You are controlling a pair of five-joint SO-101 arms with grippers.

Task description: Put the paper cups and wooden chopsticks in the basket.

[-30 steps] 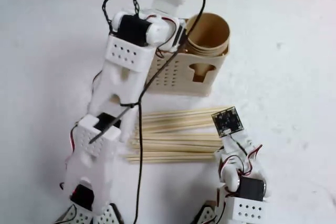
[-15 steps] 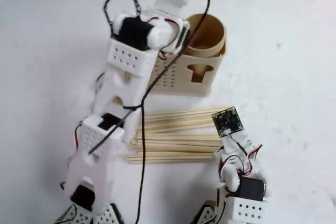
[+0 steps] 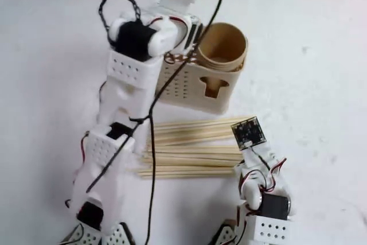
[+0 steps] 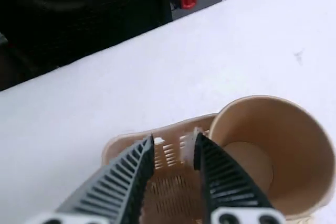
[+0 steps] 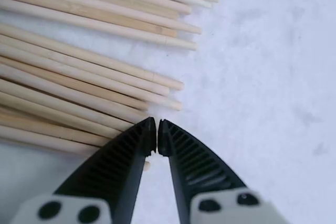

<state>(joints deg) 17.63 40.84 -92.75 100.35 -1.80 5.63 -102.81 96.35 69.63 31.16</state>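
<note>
Left wrist view: left pincer [image 4: 174, 141] partly open at basket [image 4: 119, 142] rim; right wrist view: right pincer [image 5: 157, 129] clenched beside chopsticks [image 5: 79, 77].

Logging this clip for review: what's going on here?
The left gripper is partly open at the basket rim, next to the paper cups already stacked inside. The right gripper rests shut at the ends of the wooden chopsticks, which lie on the table, not yet in the basket.
</note>
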